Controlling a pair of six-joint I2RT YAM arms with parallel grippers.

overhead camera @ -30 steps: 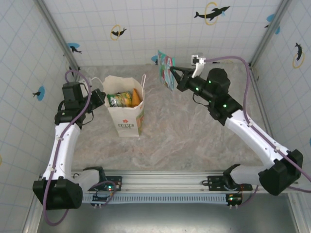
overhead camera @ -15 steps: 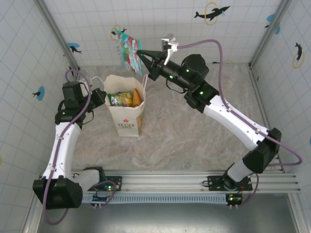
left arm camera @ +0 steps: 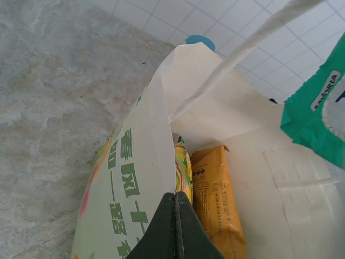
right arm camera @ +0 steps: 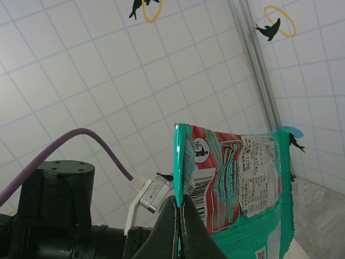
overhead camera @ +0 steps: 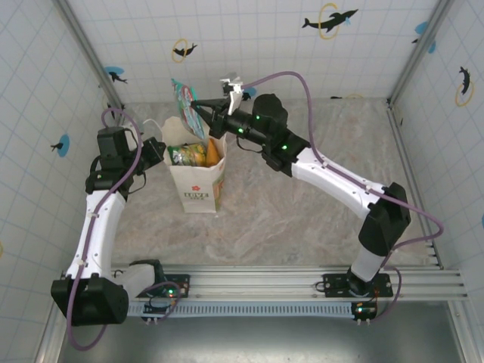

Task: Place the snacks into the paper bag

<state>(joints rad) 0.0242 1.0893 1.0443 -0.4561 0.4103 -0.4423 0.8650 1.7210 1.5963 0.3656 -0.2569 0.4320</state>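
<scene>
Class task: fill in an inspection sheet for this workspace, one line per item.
Surface: grey marbled tabletop.
Job's things: paper bag upright and open; orange packet and yellow-green packet inside; teal packet held up at its far rim.
Clutter: nothing seen.
Pincers: left pincer shut on the bag's wall; right pincer shut on the teal packet.
Cables: a purple cable runs along each arm.
Surroundings: tiled walls with dolphin stickers.

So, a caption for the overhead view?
Right fingers hold a teal packet over the bag; left fingers pinch its rim.
</scene>
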